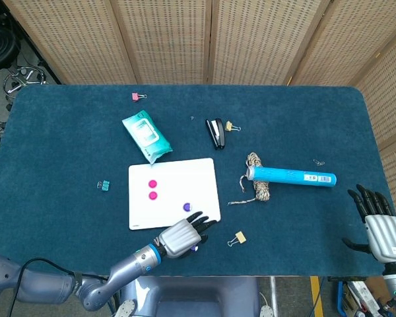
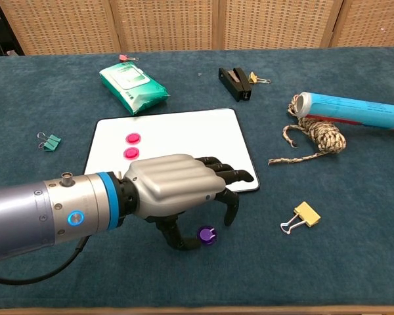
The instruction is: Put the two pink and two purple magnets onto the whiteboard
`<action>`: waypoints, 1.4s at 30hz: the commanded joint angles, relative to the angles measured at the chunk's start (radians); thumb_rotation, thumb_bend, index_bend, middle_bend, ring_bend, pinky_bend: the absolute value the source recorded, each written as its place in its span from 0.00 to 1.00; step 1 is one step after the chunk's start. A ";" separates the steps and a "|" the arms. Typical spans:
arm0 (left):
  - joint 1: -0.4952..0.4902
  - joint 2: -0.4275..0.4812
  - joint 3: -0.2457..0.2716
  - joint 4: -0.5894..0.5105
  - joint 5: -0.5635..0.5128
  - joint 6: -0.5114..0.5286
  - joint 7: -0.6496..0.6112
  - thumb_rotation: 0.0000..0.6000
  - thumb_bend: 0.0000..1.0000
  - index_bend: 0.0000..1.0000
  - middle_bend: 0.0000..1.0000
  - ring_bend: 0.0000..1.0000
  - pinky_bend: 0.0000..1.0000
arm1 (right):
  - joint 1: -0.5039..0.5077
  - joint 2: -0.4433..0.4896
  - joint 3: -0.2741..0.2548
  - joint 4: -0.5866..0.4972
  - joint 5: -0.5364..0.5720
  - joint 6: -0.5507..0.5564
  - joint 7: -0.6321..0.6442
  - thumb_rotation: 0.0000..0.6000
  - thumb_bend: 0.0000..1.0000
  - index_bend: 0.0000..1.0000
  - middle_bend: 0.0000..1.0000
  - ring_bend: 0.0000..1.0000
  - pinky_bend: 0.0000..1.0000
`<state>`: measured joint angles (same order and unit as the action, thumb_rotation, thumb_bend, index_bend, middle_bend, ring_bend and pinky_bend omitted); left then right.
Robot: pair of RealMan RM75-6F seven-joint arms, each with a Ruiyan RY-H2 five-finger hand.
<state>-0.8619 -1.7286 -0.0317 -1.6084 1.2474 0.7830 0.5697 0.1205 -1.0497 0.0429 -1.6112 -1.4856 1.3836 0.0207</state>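
The whiteboard lies flat at the table's front middle. Two pink magnets sit on its left half. One purple magnet sits near its front right corner; the chest view hides it behind my hand. The other purple magnet lies on the blue cloth just in front of the board. My left hand hovers over that magnet, thumb and a curled finger on either side of it, not clamped. My right hand hovers with fingers spread at the table's front right edge.
A teal wipes pack lies behind the board, a black stapler further right. A blue tube and a rope bundle lie right of the board. Binder clips lie nearby: yellow, green, pink.
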 commanded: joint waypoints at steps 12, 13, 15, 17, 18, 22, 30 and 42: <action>-0.013 -0.027 0.013 0.020 -0.018 0.008 0.014 1.00 0.30 0.37 0.00 0.00 0.00 | 0.001 0.000 0.001 0.002 0.002 -0.001 0.002 1.00 0.00 0.00 0.00 0.00 0.00; -0.014 -0.030 0.014 0.022 -0.020 0.009 0.017 1.00 0.30 0.37 0.00 0.00 0.00 | 0.001 0.000 0.001 0.001 0.002 -0.001 0.002 1.00 0.00 0.00 0.00 0.00 0.00; -0.015 -0.034 0.016 0.025 -0.023 0.013 0.025 1.00 0.30 0.37 0.00 0.00 0.00 | 0.001 0.000 0.001 0.002 0.003 -0.002 0.003 1.00 0.00 0.00 0.00 0.00 0.00; -0.015 -0.041 0.015 0.030 -0.023 0.022 0.033 1.00 0.30 0.37 0.00 0.00 0.00 | 0.001 0.000 0.001 0.002 0.003 -0.003 0.004 1.00 0.00 0.00 0.00 0.00 0.00; -0.016 -0.043 0.015 0.032 -0.025 0.024 0.034 1.00 0.30 0.37 0.00 0.00 0.00 | 0.001 0.000 0.001 0.003 0.003 -0.003 0.005 1.00 0.00 0.00 0.00 0.00 0.00; -0.018 -0.053 0.016 0.041 -0.036 0.026 0.045 1.00 0.30 0.37 0.00 0.00 0.00 | 0.002 0.000 0.001 0.003 0.003 -0.004 0.005 1.00 0.00 0.00 0.00 0.00 0.00; -0.021 -0.067 0.017 0.049 -0.063 0.033 0.067 1.00 0.30 0.43 0.00 0.00 0.00 | 0.002 -0.001 0.001 0.004 0.003 -0.004 0.006 1.00 0.00 0.00 0.00 0.00 0.00; -0.022 -0.066 0.022 0.045 -0.107 0.061 0.125 1.00 0.32 0.54 0.00 0.00 0.00 | 0.002 -0.001 0.001 0.005 0.005 -0.006 0.006 1.00 0.00 0.00 0.00 0.00 0.00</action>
<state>-0.8835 -1.7958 -0.0091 -1.5621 1.1430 0.8419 0.6922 0.1227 -1.0509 0.0437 -1.6067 -1.4810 1.3780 0.0268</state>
